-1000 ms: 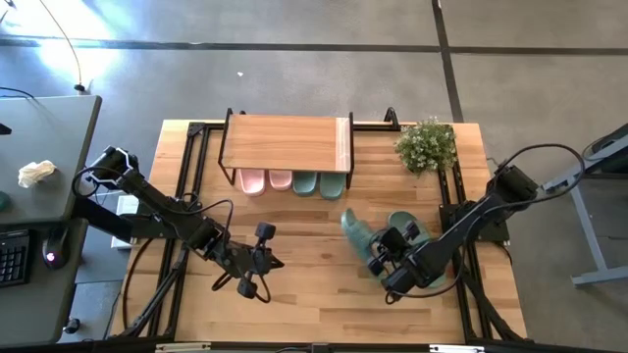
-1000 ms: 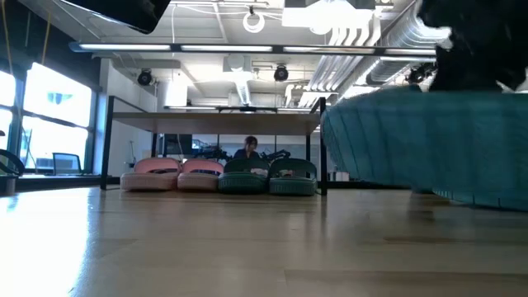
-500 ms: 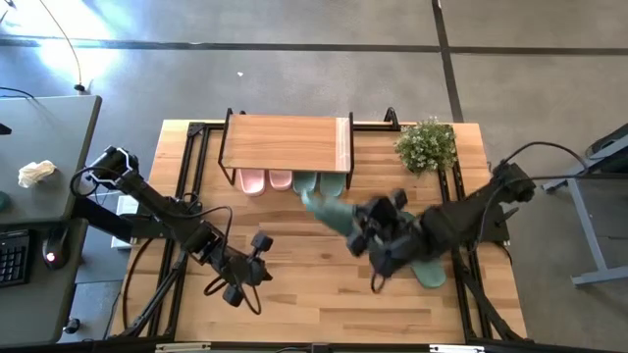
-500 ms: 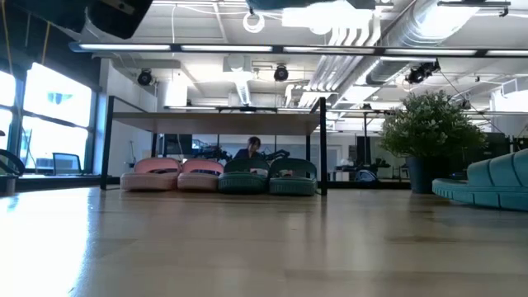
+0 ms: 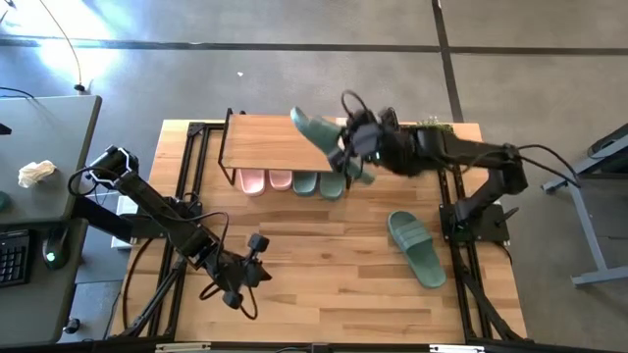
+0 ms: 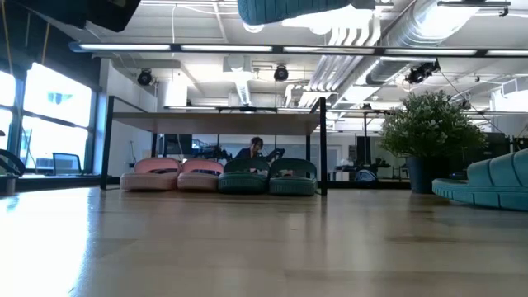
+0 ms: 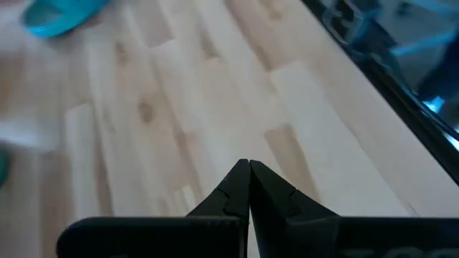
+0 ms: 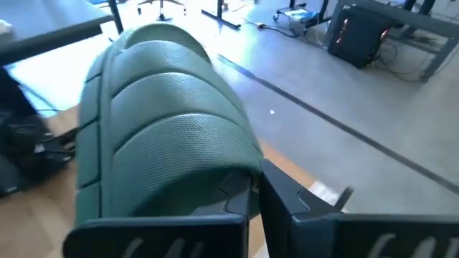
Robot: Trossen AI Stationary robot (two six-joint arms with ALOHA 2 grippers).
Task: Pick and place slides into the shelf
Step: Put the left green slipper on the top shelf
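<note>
Two jaws to note: your left gripper hovers clenched and empty over bare counter. Your right gripper grasps a green slide above the shelf; another green slide lies well in front of it.

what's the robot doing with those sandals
It is putting slides on the shelf. The right gripper is shut on a dark green slide, held in the air above the shelf's right end. A pink pair and a green pair already sit underneath it. One more green slide lies on the table to the right. The left gripper waits shut near the table's front.
</note>
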